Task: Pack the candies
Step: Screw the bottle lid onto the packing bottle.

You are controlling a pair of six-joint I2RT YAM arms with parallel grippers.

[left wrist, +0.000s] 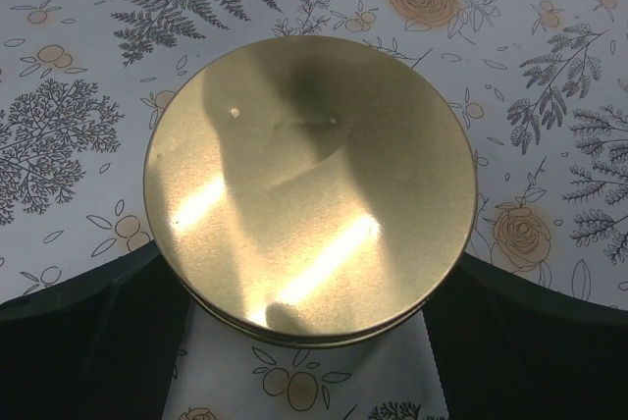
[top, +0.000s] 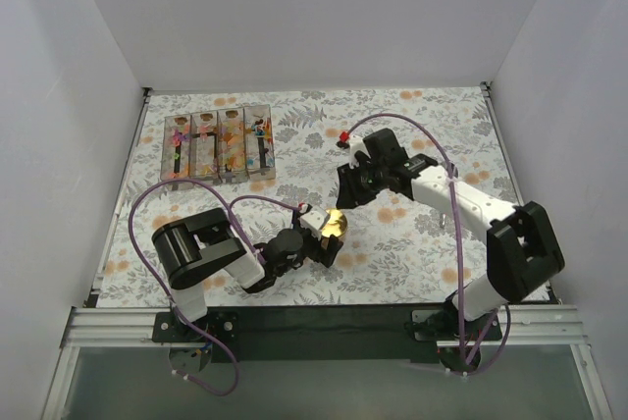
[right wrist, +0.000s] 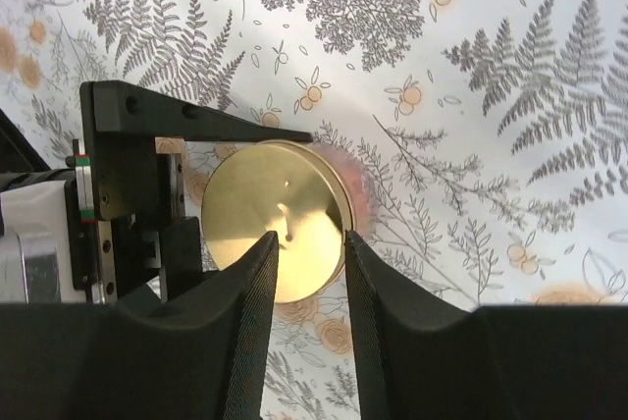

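Observation:
A round gold tin (top: 335,224) with its lid on sits on the flowered tablecloth near the middle front. My left gripper (top: 322,236) is shut on the tin, with one jaw on each side of its rim. The tin fills the left wrist view (left wrist: 310,189). My right gripper (top: 350,184) hovers just behind and above the tin, open and empty. In the right wrist view the tin (right wrist: 278,220) lies beyond its parted fingertips (right wrist: 263,263). Tiny multicoloured candies (top: 218,143) show inside clear boxes at the back left.
Several clear upright boxes (top: 201,150) stand in a row at the back left of the tablecloth (top: 432,243). White walls close in the table on three sides. Purple cables loop over both arms.

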